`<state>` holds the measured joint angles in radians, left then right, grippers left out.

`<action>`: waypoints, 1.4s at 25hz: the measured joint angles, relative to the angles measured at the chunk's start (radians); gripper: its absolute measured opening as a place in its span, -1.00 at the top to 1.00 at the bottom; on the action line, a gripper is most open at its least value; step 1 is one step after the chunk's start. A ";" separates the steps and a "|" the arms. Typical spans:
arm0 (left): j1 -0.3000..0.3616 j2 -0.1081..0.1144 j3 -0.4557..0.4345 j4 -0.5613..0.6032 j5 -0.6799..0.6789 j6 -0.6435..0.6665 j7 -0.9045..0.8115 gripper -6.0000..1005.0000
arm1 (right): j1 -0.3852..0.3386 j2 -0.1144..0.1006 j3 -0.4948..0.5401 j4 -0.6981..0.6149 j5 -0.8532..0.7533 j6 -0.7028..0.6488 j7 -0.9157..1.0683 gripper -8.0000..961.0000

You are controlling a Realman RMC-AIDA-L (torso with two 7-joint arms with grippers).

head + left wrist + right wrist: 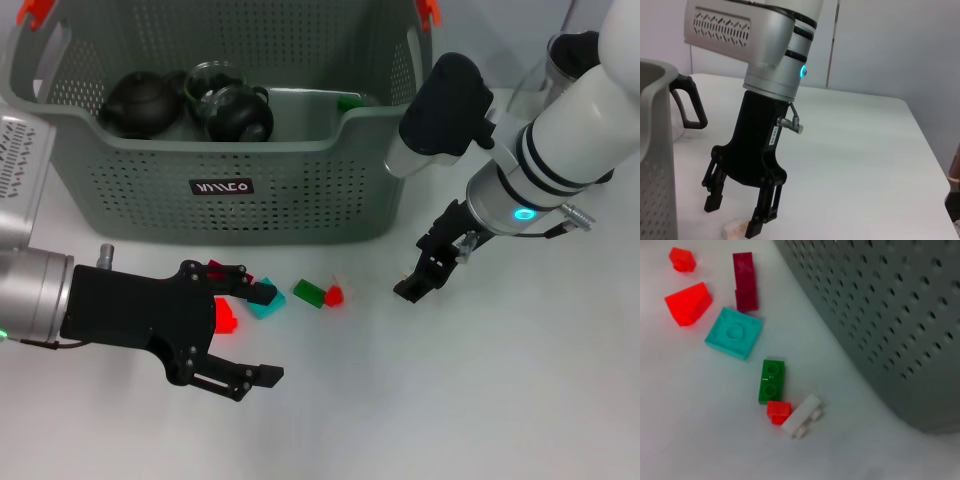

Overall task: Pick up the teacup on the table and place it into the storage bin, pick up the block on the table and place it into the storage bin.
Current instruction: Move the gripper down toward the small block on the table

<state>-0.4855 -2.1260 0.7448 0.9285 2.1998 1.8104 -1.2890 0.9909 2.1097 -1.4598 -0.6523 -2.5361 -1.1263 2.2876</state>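
The left gripper [235, 330] hung wide open over the red block [224, 315]; the right gripper [735, 216], open too, hovered beside the storage bin [150, 175].

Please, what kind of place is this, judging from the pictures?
Probably a robot test bench or lab, not a home: a plain white table, bare pale walls behind it, a storage bin holding teapots, and loose toy blocks laid out between the two grippers.

We are seeing a black teapot [140, 103] and a dark glass pot [236, 110] sitting side by side in a grey storage bin.
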 joint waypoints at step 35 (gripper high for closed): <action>-0.008 0.000 0.001 -0.027 0.000 -0.025 0.008 -0.80 | -0.005 0.001 -0.038 0.033 0.037 0.041 0.019 0.38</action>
<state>-0.4934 -2.1260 0.7455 0.9019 2.1997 1.7852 -1.2808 0.9856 2.1108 -1.4974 -0.6196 -2.4995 -1.0855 2.3070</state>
